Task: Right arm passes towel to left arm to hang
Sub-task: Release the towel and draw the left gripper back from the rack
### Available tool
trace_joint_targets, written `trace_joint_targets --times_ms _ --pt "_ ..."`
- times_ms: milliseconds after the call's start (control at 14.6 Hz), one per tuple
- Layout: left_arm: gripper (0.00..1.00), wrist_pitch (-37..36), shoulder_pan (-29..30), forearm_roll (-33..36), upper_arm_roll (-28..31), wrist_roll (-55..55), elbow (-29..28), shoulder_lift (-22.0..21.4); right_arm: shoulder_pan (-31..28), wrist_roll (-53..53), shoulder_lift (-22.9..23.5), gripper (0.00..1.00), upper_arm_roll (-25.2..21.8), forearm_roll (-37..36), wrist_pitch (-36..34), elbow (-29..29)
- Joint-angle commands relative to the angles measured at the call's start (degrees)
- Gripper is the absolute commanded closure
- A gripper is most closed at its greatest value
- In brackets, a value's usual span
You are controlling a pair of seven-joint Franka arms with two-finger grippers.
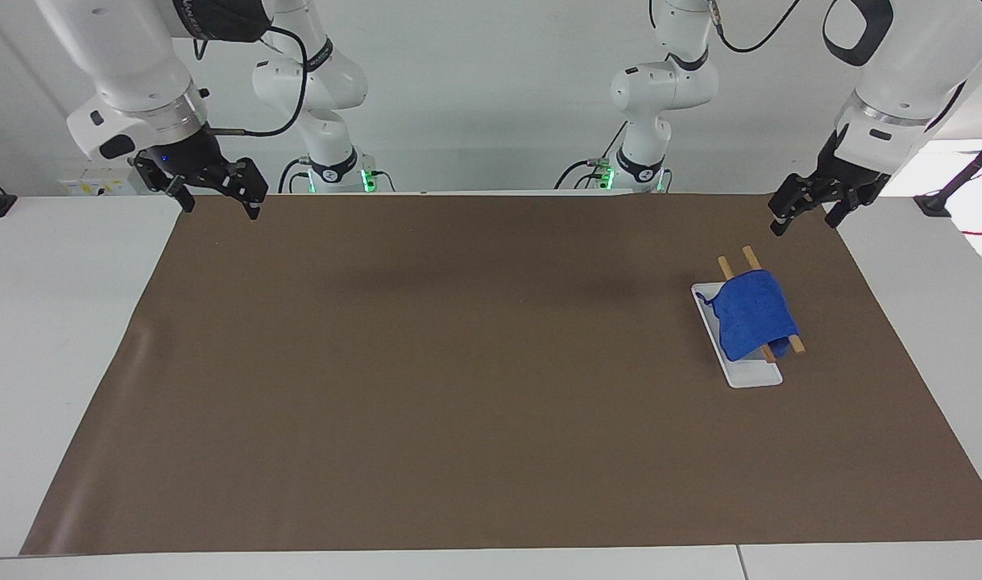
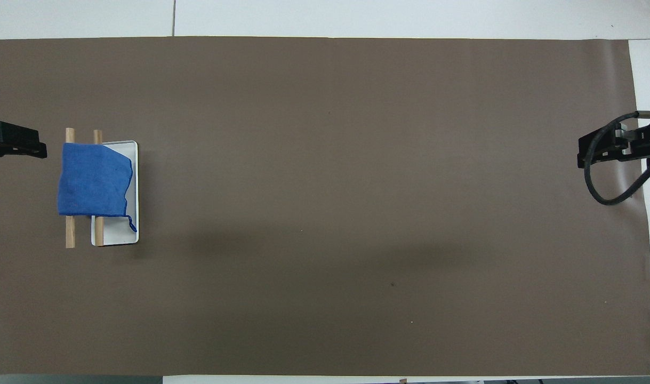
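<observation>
I see the blue towel [image 1: 750, 314] draped over two wooden rods [image 1: 750, 258] above a white tray [image 1: 744, 372] at the left arm's end of the brown mat [image 1: 491, 387]. The rods' long axis runs toward and away from the robots.

My left gripper [image 1: 805, 211] hangs empty, fingers spread, over the mat's edge near the rods.

My right gripper [image 1: 217, 197], wide and empty, waits over the mat's edge at its own end.

I can read no writing.

No legible text, label, brand, number or sign appears in either view. Faint lettering on the right arm [image 1: 217, 16] upper link cannot be read.
</observation>
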Motion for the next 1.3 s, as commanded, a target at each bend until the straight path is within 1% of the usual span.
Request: trace_joint_targets --times_ms 0,137,342,411,479,548,890,1232 --pt "0.00 -1.9 -0.5 -0.9 0.3 5.0 -1.2 -0.9 -0.7 -1.4 -0.9 0.00 0.3 1.2 0.9 -1.2" --pt "0.00 -1.1 -1.9 -0.9 0.3 5.8 -3.5 -1.9 -0.7 -1.4 -0.9 0.00 0.4 1.2 1.0 -1.2" --pt "0.00 -1.8 -2.5 -0.8 0.3 7.2 -3.3 -1.9 -0.7 -1.4 -1.0 0.00 0.4 1.9 1.4 -1.6" --pt "0.00 -1.9 -2.5 -0.7 0.3 7.4 -3.3 -1.8 -0.7 -1.4 -1.1 0.00 0.4 2.3 2.3 -2.5" --pt "0.00 -2.0 -2.5 -0.6 0.3 7.5 -2.8 -1.7 -0.7 -1.8 -2.4 0.00 0.4 2.4 4.2 -4.8" --pt "0.00 -3.0 -2.5 -0.5 0.3 7.5 -1.7 -1.3 -0.8 -2.6 -2.9 0.00 0.3 2.4 5.3 -5.9" --pt "0.00 -6.6 -2.5 -0.3 0.3 7.4 -0.5 -1.1 -1.0 -2.6 -3.2 0.00 0.3 2.4 5.2 -5.6" --pt "0.00 -6.1 -2.5 -0.4 0.3 6.6 -0.6 -1.2 -0.8 -2.6 -3.2 0.00 0.3 2.4 5.1 -5.6"
